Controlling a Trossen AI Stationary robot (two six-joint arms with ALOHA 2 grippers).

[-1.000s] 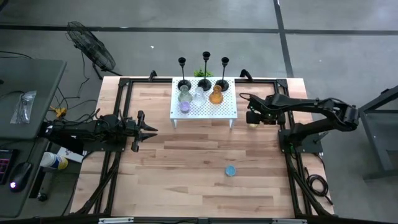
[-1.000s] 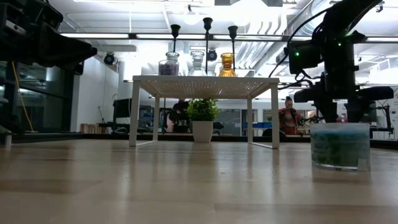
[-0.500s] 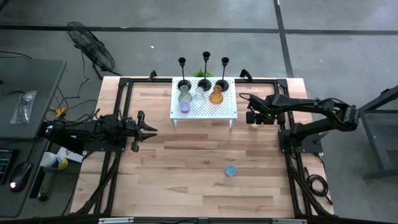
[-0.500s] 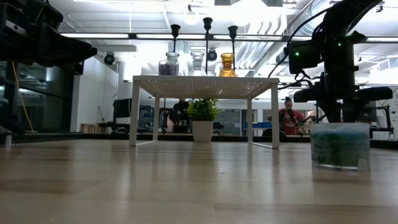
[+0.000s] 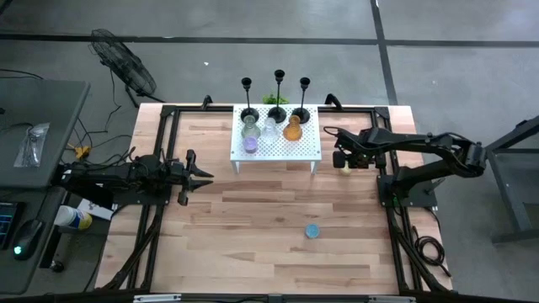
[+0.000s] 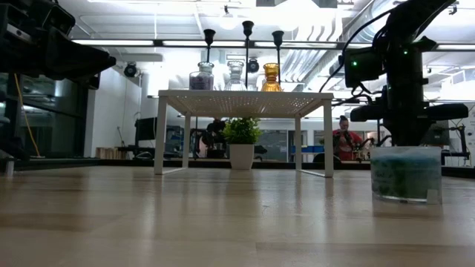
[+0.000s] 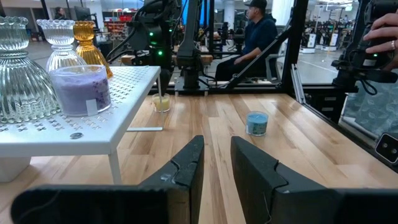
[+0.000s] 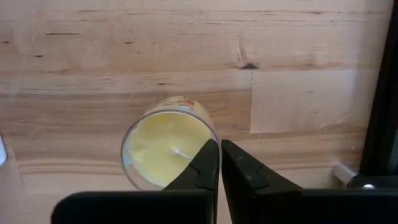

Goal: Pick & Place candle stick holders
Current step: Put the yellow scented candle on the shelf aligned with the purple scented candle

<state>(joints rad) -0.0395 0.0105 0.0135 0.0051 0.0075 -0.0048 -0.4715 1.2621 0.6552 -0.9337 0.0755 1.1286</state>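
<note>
A yellow votive cup (image 8: 163,149) stands on the table just right of the white stand (image 5: 278,150). My right gripper (image 8: 219,163) points straight down over it and is shut on its rim. On the stand's far edge stand three black candlesticks (image 5: 279,80). In front of them on the stand are a purple cup (image 7: 81,90), clear glass holders (image 7: 59,40) and an amber one (image 5: 292,129). A blue cup (image 5: 312,230) rests on the table, nearer the front. My left gripper (image 7: 216,165) waits at the table's left side, level and open. My right gripper comes from above, fingers pointing down, and pinches the yellow cup's rim (image 8: 213,138) on one side. One finger (image 8: 204,163) is inside the cup and the other finger (image 8: 241,168) outside. The cup stands upright with its base on the table.
The stand's near right leg (image 5: 313,167) is close beside my right gripper. A black frame rail (image 8: 379,87) runs along the table's right side. A potted plant (image 6: 241,141) stands on the table near its far edge. People show in the room behind.
My right gripper has shut, its fingers closing onto the yellow cup's rim without shifting place. The cup has stayed where it stood.
</note>
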